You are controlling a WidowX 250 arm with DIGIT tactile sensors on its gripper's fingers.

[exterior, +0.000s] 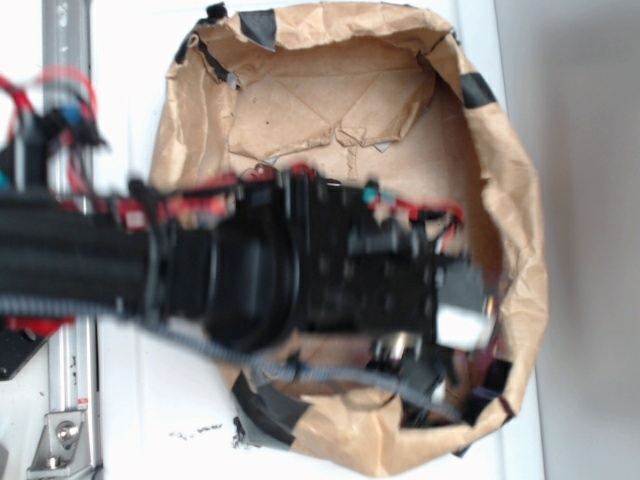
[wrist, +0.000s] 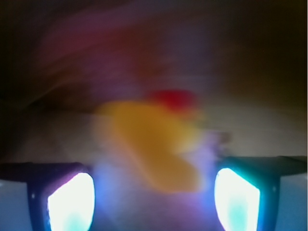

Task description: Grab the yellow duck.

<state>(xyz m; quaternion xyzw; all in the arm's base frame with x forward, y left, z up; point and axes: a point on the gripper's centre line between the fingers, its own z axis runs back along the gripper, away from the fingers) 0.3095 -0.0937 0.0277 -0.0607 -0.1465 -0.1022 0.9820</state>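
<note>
In the wrist view the yellow duck (wrist: 154,144) fills the middle as a blurred yellow shape with a red-orange beak at its top. It lies between and just ahead of my gripper (wrist: 154,199), whose two bright fingers (wrist: 71,202) stand wide apart at the lower corners, touching nothing. The jaws are open. In the exterior view my black arm reaches from the left into the brown paper bag (exterior: 500,180), and the gripper (exterior: 430,375) is low at the bag's front right. The arm hides the duck there.
The crumpled bag walls, patched with black tape (exterior: 265,410), ring the gripper closely on the right and front. A metal rail (exterior: 65,400) runs down the left side on the white table.
</note>
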